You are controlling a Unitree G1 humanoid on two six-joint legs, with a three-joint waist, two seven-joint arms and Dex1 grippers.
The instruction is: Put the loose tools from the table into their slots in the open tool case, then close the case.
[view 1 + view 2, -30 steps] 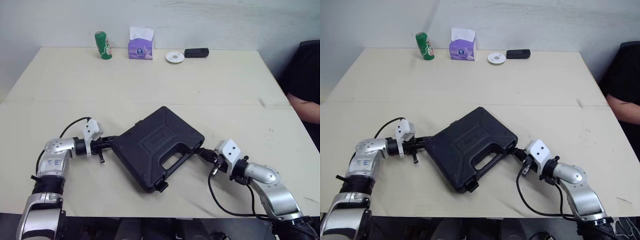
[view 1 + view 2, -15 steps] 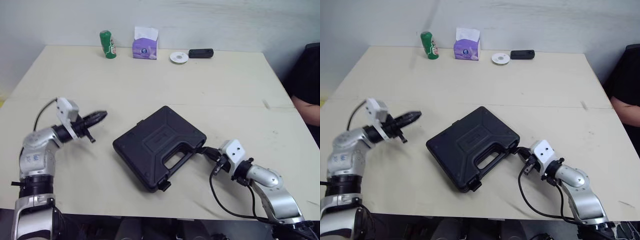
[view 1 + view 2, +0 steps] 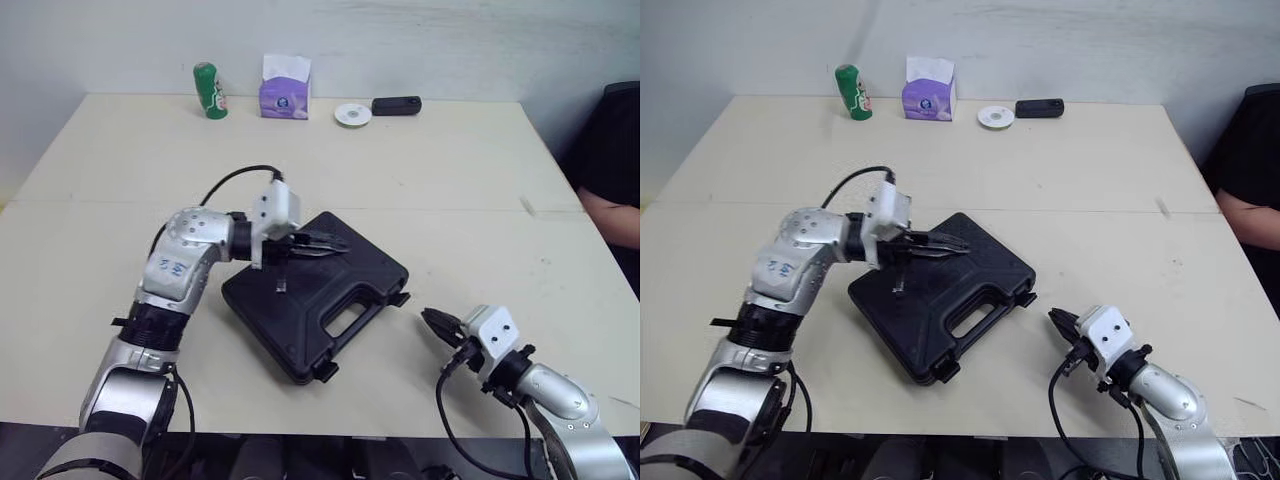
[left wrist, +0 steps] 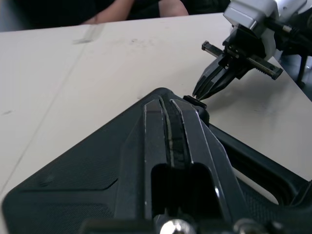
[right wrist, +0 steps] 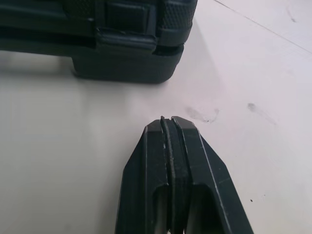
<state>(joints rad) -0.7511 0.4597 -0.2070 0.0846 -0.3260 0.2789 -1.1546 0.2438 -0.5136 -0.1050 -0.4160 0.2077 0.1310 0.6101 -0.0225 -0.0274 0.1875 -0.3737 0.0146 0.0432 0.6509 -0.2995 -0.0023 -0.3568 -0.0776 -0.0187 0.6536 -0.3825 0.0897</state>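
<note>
Near the front edge of a cream table (image 3: 450,180), below a white wall: 1 shut case (image 3: 315,295). Over its lid, left gripper (image 3: 335,245), fingers pressed together. Apart, toward the right edge, right gripper (image 3: 432,322), likewise pressed together. Along the far edge, bottle (image 3: 208,91) and tissue box (image 3: 284,88).

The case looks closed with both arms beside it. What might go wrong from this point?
1. The latches on the black plastic tool case stick out and look unfastened, so the lid may pop open if the case is lifted.
2. The left tool, shut, sits over the lid away from its centre. Pressing there might slide or pivot the case.
3. The right tool, shut, points at a latch corner and might shove the case rather than snap the latch.
</note>
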